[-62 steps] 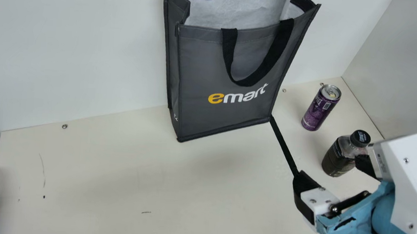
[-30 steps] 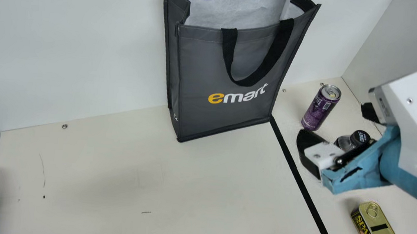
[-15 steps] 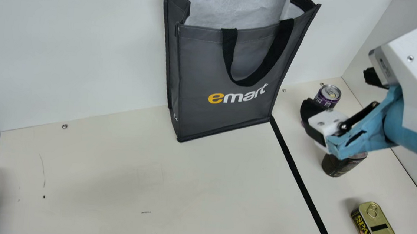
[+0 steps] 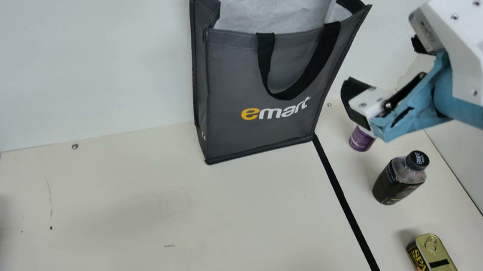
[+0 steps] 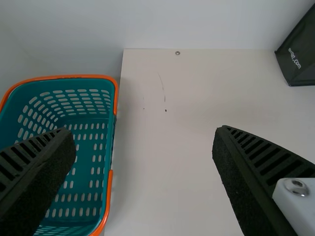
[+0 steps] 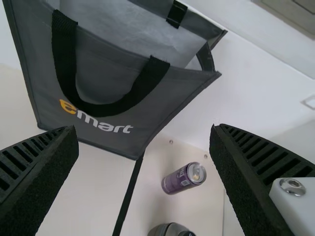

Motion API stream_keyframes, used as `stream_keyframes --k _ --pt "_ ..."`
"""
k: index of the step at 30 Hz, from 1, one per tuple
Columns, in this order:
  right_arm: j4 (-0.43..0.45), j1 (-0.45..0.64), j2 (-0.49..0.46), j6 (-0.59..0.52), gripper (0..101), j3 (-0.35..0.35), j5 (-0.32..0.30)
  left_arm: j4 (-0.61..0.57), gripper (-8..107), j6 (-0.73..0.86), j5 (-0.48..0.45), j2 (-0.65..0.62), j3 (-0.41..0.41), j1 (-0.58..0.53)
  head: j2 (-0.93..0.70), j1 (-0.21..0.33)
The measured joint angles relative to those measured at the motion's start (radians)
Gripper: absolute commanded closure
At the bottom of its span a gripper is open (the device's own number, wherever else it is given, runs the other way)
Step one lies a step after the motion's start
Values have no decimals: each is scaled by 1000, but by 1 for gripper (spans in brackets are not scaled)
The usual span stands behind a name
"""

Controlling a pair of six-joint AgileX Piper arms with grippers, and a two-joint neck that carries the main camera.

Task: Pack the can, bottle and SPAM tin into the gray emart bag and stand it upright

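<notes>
Has right claw (image 6: 143,129) spread wide near can (image 6: 177,181), likely to straddle it, with emart bag (image 4: 232,83) open beside claw, presumably for loading.

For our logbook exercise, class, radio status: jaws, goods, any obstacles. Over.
Left gripper, right gripper: jaws open, empty. Can, bottle, SPAM tin outside upright bag. Bag mouth open, nothing seen blocking it; front handle hangs outside.

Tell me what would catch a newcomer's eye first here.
Probably the gray emart bag, standing upright against the back wall. Next, perhaps, the open right hand, raised above the purple can. The teal basket with its orange rim also stands out, beside the table's left edge.
</notes>
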State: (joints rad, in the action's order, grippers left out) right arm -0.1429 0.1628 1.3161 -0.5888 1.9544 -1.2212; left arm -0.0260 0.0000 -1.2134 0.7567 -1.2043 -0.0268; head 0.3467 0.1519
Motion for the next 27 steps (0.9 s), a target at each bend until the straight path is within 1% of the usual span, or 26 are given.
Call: stream_keyframes --k 7,15,27 --pt "30 -41 85 -25 6 103 1 0 9 0 0 0 0 0 0 0" --pt "53 -79 172 -75 6 199 1 0 9 0 0 0 0 0 2 0" --pt "46 -106 280 -158 6 295 2 0 9 0 0 0 0 0 0 0"
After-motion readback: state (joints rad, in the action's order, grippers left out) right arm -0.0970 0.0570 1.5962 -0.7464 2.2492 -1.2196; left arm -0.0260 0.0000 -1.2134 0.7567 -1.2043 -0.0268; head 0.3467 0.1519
